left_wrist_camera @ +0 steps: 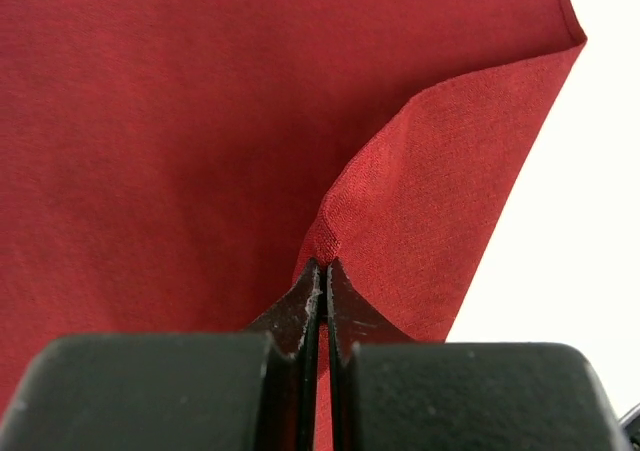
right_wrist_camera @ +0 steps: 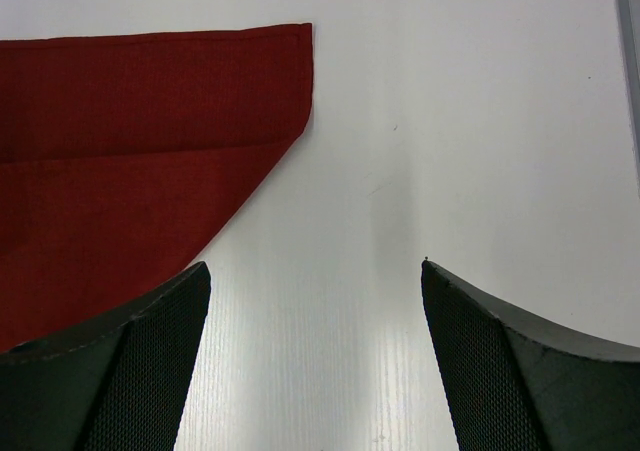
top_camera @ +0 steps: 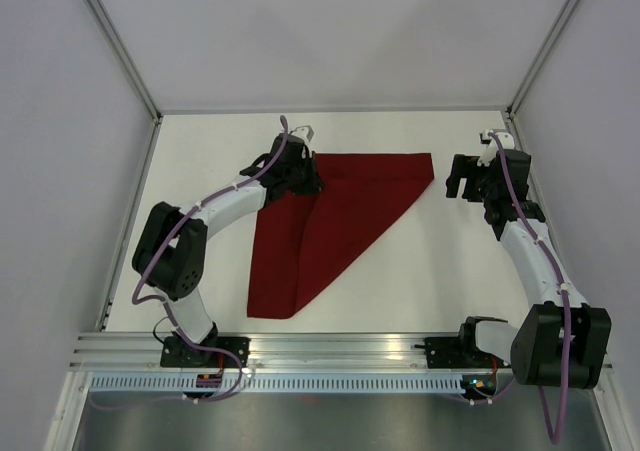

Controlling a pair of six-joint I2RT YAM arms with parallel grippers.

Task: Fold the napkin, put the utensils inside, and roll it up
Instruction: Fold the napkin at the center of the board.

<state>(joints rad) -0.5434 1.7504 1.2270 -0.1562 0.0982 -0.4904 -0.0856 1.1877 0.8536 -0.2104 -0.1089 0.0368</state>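
Observation:
The dark red napkin (top_camera: 335, 226) lies on the white table, partly folded into a rough triangle, one corner at the far right and one near the front. My left gripper (top_camera: 303, 176) is at its far left part, shut on a pinched fold of the napkin (left_wrist_camera: 330, 233); the cloth rises into the closed fingertips. My right gripper (top_camera: 458, 181) stands open just right of the napkin's far right corner (right_wrist_camera: 295, 46), with only bare table between its fingers (right_wrist_camera: 150, 361). The utensils are out of view.
White table (top_camera: 420, 281) with grey walls on three sides. A metal rail (top_camera: 330, 349) runs along the near edge where both arm bases are bolted. A table edge strip (right_wrist_camera: 628, 71) shows at the right of the right wrist view.

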